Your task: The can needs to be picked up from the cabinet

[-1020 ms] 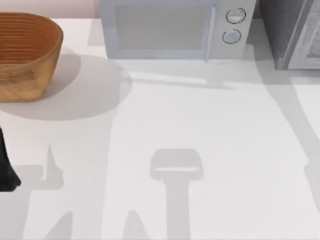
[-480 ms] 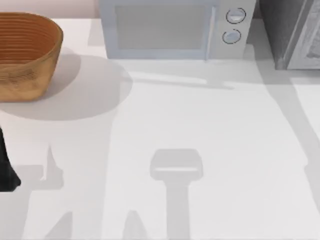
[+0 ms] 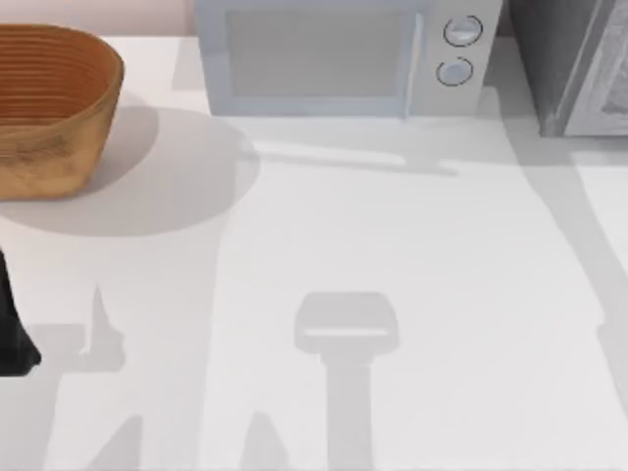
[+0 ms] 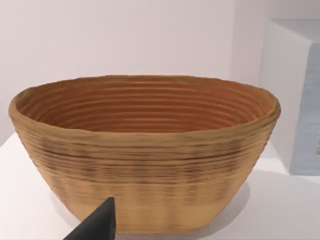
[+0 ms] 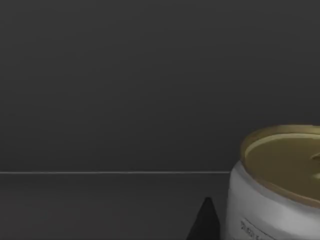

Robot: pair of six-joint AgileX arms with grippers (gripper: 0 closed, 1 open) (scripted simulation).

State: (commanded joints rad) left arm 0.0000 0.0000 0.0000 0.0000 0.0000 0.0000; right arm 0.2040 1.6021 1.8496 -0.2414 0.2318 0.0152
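Note:
The can (image 5: 277, 187) is white with a gold lid and stands upright on a dark shelf inside the cabinet (image 5: 115, 85). One dark fingertip (image 5: 205, 224) of my right gripper shows just beside the can, with a narrow gap between them. In the top view the grey cabinet (image 3: 574, 64) stands at the table's far right corner. My left arm (image 3: 12, 334) is parked at the left edge of the table. One black fingertip (image 4: 97, 224) of my left gripper points at a wicker basket.
A brown wicker basket (image 3: 54, 103) sits at the back left of the table. A white microwave (image 3: 339, 54) stands at the back middle, next to the cabinet. The white tabletop (image 3: 392, 245) carries the arms' shadows.

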